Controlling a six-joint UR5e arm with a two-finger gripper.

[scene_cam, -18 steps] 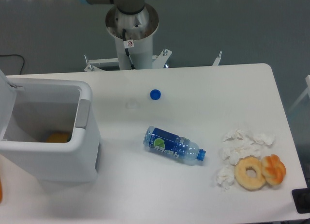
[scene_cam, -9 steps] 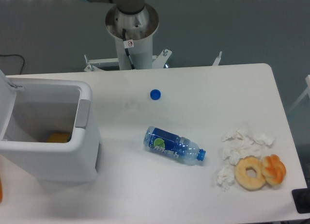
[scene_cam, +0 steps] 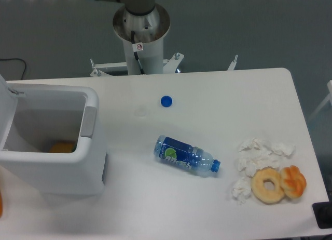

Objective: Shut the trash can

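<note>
your trash can (scene_cam: 62,167), a boxy smooth white plastic bin with rounded corners, sits open at the table's (scene_cam: 155,209) left edge, an orange object (scene_cam: 62,147) inside. a blue-labelled bottle (scene_cam: 185,155) lies nearby. the gripper is out of frame.

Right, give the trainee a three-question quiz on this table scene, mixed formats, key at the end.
1. True or false: the bin's lid is shut.
2. Which lies nearest the bottle's neck? A) the loose blue cap B) the tissues C) the bin
3. Fill in: inside the bin lies something coloured ____.

Key
1. False: the lid stands up at the bin's left edge and the inside shows.
2. B: the neck points right, toward the tissues beside the doughnut.
3. Orange.

The pincer is out of view; only the arm's base shows.
</note>
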